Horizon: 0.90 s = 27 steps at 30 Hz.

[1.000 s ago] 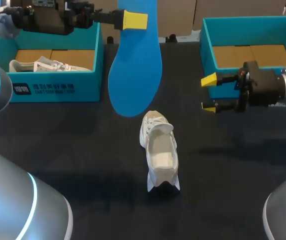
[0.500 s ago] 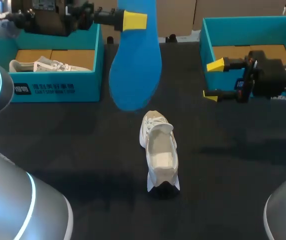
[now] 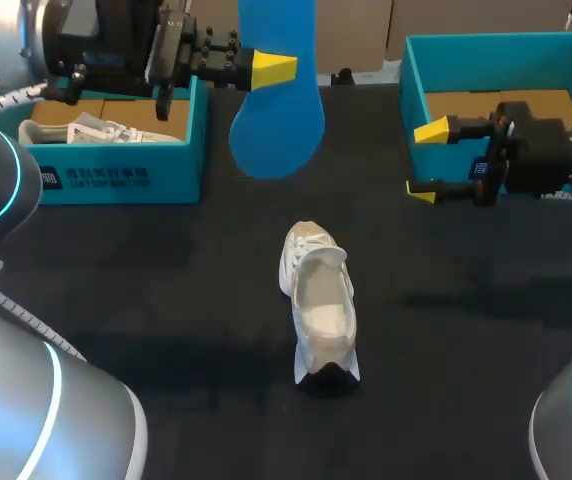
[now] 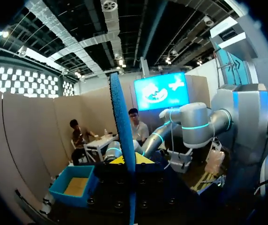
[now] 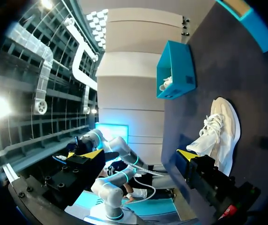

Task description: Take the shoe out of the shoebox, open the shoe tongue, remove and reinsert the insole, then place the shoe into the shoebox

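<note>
Head view: the black table is carrying two teal boxes, the left shoebox (a second white shoe is lying inside) and the right shoebox. The blue insole is hanging in the air, pinched in the left gripper, beyond the shoe, which is lying mid-table, well apart from both grippers. The right gripper is gaping wide, holding nothing, just before the right shoebox. The insole's top is running out of frame, and the insole is hiding the left gripper's far finger.
</note>
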### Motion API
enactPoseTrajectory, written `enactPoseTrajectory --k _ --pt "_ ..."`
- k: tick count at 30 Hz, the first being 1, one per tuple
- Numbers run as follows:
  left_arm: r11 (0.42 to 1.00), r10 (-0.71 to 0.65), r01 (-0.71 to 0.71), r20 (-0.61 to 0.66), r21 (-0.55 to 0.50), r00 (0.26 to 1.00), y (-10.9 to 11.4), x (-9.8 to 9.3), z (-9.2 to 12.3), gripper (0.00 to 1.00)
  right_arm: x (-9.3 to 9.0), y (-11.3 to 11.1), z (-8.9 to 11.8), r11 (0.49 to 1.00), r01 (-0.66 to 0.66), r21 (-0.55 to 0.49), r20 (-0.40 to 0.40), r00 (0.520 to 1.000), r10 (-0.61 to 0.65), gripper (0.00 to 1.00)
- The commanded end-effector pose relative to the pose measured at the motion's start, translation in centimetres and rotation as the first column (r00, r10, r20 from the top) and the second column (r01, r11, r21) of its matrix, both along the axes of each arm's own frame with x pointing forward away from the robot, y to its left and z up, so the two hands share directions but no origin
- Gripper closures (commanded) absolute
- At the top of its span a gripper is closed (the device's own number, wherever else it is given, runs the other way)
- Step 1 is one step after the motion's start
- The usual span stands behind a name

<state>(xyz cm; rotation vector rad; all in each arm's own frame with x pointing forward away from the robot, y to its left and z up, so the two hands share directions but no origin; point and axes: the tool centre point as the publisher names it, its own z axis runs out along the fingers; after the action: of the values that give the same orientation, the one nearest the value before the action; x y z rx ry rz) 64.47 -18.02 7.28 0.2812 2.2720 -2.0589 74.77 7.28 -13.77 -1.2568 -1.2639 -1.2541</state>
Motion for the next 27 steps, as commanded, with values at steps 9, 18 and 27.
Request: enactPoseTrajectory --k 9,18,27 --pt "0.993 -0.104 0.02 0.805 0.114 0.584 -0.7 2.8 -4.0 1.0 0.0 0.1 0.0 1.0 0.001 -0.003 -0.001 1.0 -0.001 0.0" --pt "0.991 -0.108 -0.016 0.858 0.134 0.503 -0.6 3.4 -4.4 1.0 0.0 0.1 0.0 1.0 0.001 -0.003 -0.001 1.0 -0.001 0.0" --pt "0.997 -0.071 0.064 0.95 0.054 0.304 -1.9 1.8 -7.9 1.0 0.0 0.1 0.0 1.0 0.001 -0.003 -0.001 1.0 -0.001 0.0"
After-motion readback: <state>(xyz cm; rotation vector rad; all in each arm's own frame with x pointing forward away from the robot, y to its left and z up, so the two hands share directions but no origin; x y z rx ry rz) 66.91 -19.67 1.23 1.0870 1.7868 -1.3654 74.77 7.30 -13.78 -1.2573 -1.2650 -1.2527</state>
